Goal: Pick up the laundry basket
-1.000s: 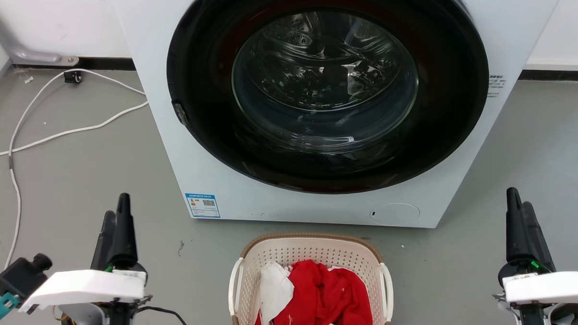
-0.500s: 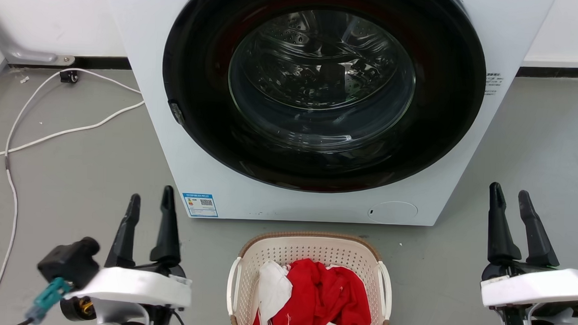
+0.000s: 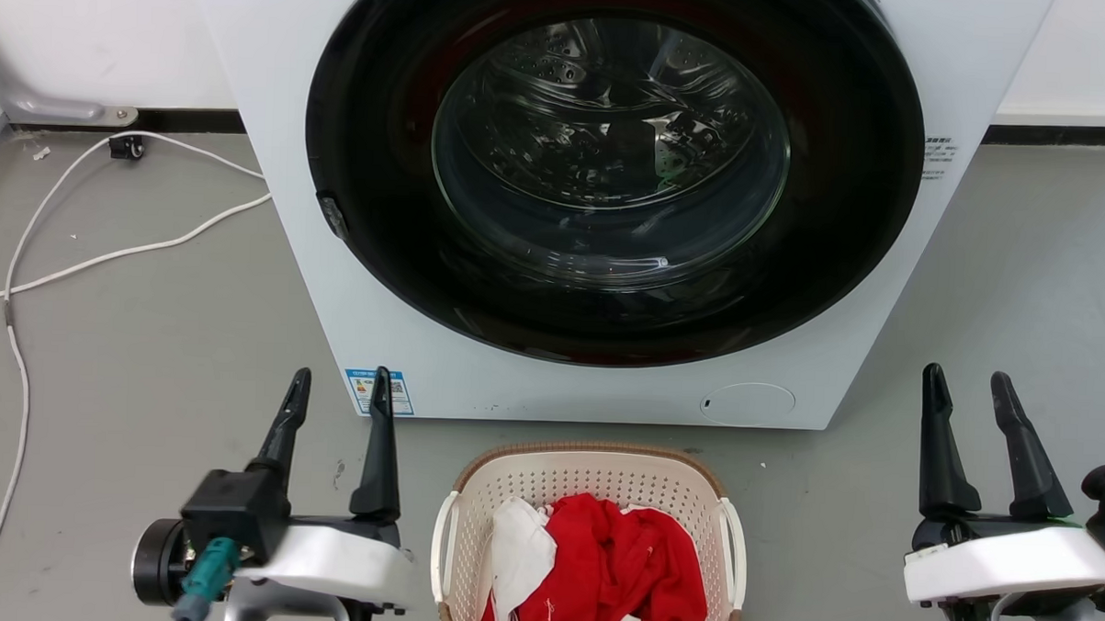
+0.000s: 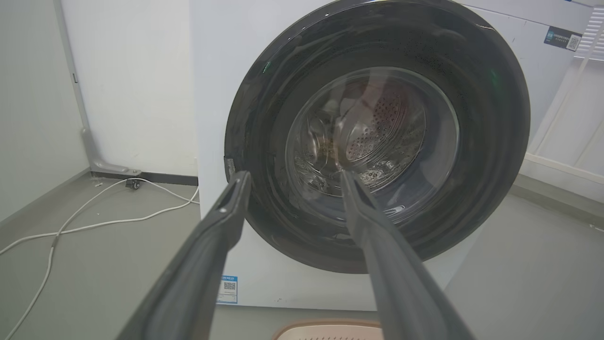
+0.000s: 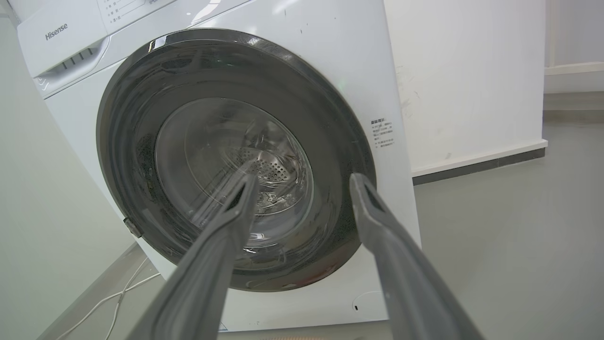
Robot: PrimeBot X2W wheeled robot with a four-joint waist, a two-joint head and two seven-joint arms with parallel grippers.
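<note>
- See the laundry basket [image 3: 593, 479] on the grey floor [image 3: 877, 506], bottom centre of head view, just in front of the washing machine [image 3: 559, 393], with a strip of floor between them.
- Count red clothes [image 3: 617, 570] and a white cloth [image 3: 521, 553] inside, with the cloth toward the robot's left.
- Place the left gripper [image 3: 342, 379] just beside the basket's left handle [image 3: 440, 546] in head view (height above floor: cannot tell). Fingers spread, nothing between them.
- Place the right gripper [image 3: 965, 375] well apart from the right handle [image 3: 737, 556], also spread and empty.
- Confirm on left wrist view: left gripper [image 4: 295, 175] fingers wide apart, aimed at the shut round door [image 4: 377, 137]. Brown basket rim [image 4: 325, 326] just clears the bottom edge.
- Confirm on right wrist view: right gripper [image 5: 304, 179] splayed the same way, pointing at the door [image 5: 231, 156].
- Note a white cable [image 3: 104, 258] lying on the floor left of the machine, away from both grippers.
</note>
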